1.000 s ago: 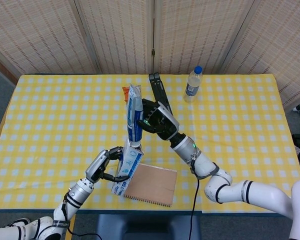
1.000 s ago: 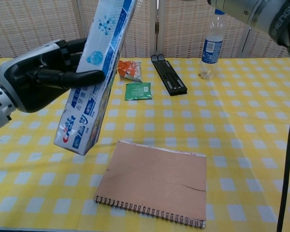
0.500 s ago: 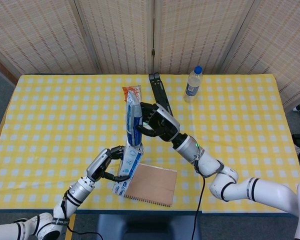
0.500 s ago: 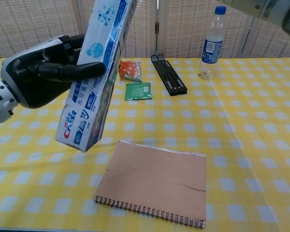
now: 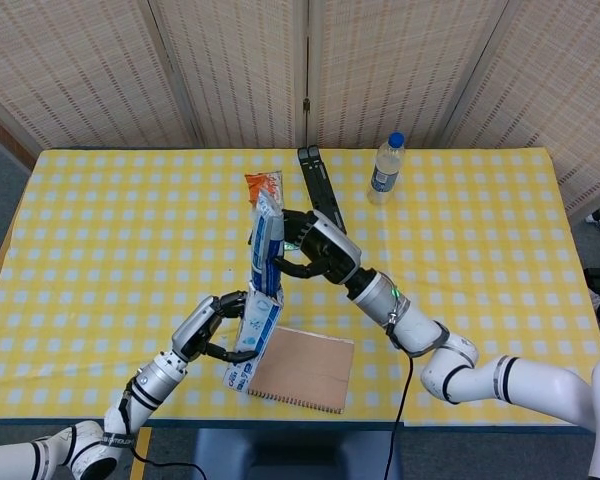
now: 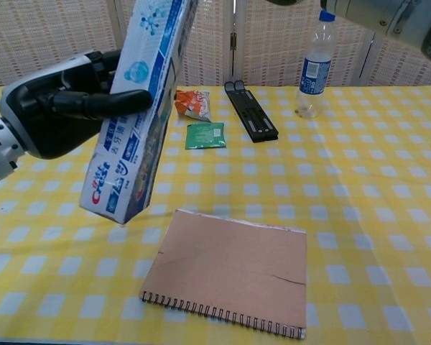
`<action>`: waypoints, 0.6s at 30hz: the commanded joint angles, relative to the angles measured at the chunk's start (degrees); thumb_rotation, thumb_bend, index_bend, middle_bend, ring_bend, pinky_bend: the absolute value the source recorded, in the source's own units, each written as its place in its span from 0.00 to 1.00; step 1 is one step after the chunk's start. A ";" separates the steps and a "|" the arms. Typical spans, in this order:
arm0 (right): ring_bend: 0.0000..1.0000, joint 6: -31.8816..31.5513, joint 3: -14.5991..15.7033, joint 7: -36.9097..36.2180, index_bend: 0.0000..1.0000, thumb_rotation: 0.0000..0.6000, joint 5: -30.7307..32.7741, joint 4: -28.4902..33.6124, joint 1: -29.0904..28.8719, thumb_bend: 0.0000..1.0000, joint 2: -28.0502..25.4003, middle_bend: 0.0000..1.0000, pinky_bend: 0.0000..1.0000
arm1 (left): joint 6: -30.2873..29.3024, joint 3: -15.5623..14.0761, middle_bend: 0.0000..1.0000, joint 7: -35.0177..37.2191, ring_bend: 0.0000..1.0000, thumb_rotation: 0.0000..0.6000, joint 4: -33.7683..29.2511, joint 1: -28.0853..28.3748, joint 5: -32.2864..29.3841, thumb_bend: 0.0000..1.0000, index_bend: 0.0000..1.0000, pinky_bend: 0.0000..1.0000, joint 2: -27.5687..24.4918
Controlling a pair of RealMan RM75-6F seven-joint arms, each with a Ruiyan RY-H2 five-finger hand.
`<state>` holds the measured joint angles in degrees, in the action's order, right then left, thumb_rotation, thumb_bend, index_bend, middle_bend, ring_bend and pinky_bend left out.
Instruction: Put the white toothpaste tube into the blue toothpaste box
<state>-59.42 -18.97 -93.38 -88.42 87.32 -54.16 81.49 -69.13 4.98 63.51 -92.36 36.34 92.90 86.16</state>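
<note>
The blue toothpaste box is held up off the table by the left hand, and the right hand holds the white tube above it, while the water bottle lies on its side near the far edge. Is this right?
Not quite. The water bottle stands upright, as the chest view shows. The rest holds: the left hand grips the blue toothpaste box off the table, and in the head view the right hand holds the white toothpaste tube above it.

Blue toothpaste box [image 6: 138, 115]: long carton, blue and white with red brand lettering near lower end; held off table in my left hand [image 6: 54, 111], standing steeply, top leaning slightly right in chest view; upper end out of frame there. White toothpaste tube [image 5: 267, 240]: white with blue print, near upright in my right hand [image 5: 315, 250], lower end meeting box's upper end. Insertion depth cannot be told.
</note>
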 commanded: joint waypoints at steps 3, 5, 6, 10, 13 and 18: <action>0.33 0.22 2.02 -2.85 0.37 1.00 -3.31 -0.45 -1.17 0.37 -1.31 0.29 0.16 | -0.54 -0.38 0.57 1.19 0.58 1.00 0.28 0.19 0.60 0.21 0.41 0.63 -0.40; 0.29 -0.14 2.65 -3.23 0.28 1.00 -4.21 -0.95 -1.48 0.37 -1.55 0.25 0.11 | -1.10 -0.37 0.57 1.34 0.58 1.00 0.60 0.15 0.79 0.21 0.41 0.63 -0.40; 0.27 -0.30 2.95 -3.45 0.23 1.00 -4.67 -1.02 -1.62 0.37 -1.72 0.23 0.09 | -1.46 -0.29 0.57 1.24 0.58 1.00 0.75 0.09 0.83 0.21 0.42 0.63 -0.34; 0.22 -0.33 3.91 -3.42 0.10 1.00 -5.11 -0.98 -2.10 0.37 -2.61 0.17 0.05 | -2.17 -0.38 0.57 1.37 0.58 1.00 1.00 0.09 1.09 0.21 0.42 0.63 -0.45; 0.21 -0.99 3.84 -3.57 0.08 1.00 -4.30 -0.70 -1.97 0.37 -3.02 0.16 0.05 | -2.17 -0.60 0.57 1.89 0.58 1.00 1.25 0.27 1.22 0.21 0.42 0.63 -0.60; 0.20 -3.05 3.45 -3.01 0.08 1.00 -3.06 -0.14 -0.74 0.37 -4.76 0.16 0.05 | -2.36 -0.75 0.57 2.27 0.58 1.00 2.47 0.26 0.93 0.21 0.42 0.63 -1.09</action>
<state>-62.10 -15.43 -96.74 -91.79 86.96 -55.29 77.24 -71.45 4.26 65.82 -90.12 36.60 93.91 85.20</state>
